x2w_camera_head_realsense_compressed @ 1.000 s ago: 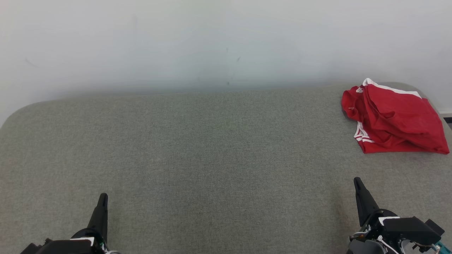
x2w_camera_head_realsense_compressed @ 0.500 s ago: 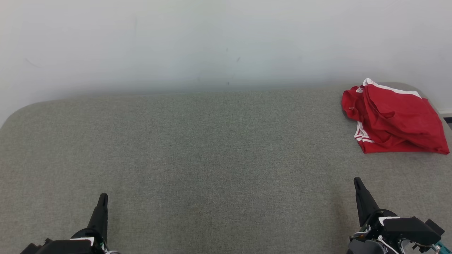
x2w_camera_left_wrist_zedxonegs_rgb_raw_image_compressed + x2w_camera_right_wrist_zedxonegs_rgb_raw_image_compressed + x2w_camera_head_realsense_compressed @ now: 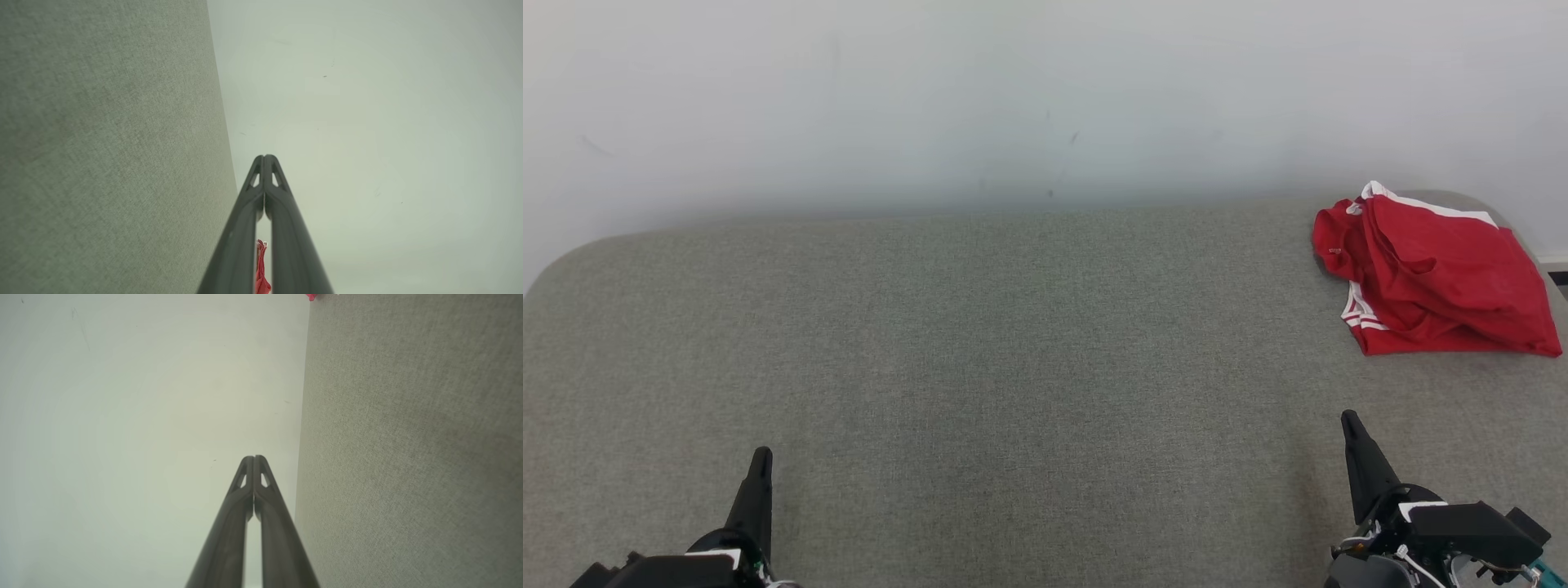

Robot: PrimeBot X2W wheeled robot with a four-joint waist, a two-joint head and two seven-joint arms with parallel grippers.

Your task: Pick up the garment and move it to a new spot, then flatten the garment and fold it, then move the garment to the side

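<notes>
Bright, even, diffuse light; shadows barely visible. Wall (image 3: pixel 1045 98) hazy, washed out. Wrist views soft, slightly greenish.

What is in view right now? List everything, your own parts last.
garment: one, red with white trim, rumpled, far right corner of the surface, nothing touching it
padded surface: one, grey-green fabric, spans the head view
wall: one, pale, behind the surface
left gripper: one, dark, lower left, jaws shut, holding nothing
right gripper: one, dark, lower right, jaws shut, holding nothing
</notes>
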